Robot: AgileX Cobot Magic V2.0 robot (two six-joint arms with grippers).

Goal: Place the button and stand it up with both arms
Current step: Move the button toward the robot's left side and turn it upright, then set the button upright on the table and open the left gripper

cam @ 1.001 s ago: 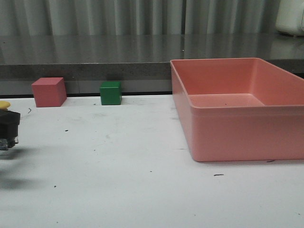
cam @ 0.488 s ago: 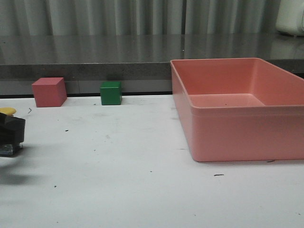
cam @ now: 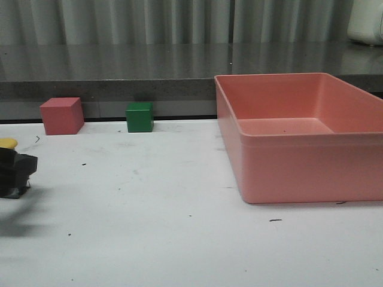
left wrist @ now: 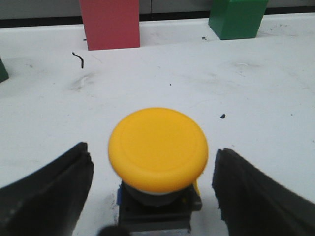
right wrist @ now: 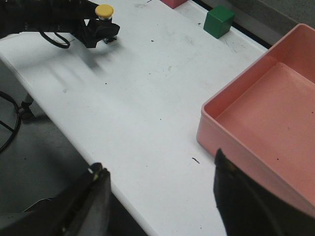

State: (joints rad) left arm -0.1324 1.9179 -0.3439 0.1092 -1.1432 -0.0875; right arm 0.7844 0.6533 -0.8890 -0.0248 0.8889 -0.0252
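The white, scuffed table top (cam: 179,239) carries a large, empty salmon-pink plastic bin (cam: 302,173) on the robot's right, well apart from the action; by the back edge stand a pink cube (cam: 61,115) and a smaller green cube (cam: 139,116). At the far left edge, the left arm's black two-finger gripper (left wrist: 152,189) brackets the small push-button with round yellow mushroom cap and black base (left wrist: 157,150); the button looks upright, cap upward, its base at or just above the table, though contact is not clear; the fingers (left wrist: 47,194) stand wide of the cap, and whether they press the base lower down is hidden. The right gripper (right wrist: 157,196) hangs spread and empty above the near table edge. To finish well, I judge the left arm should confirm the base sits flat, then part evenly and lift straight up so neither finger clips the cap and tips it.
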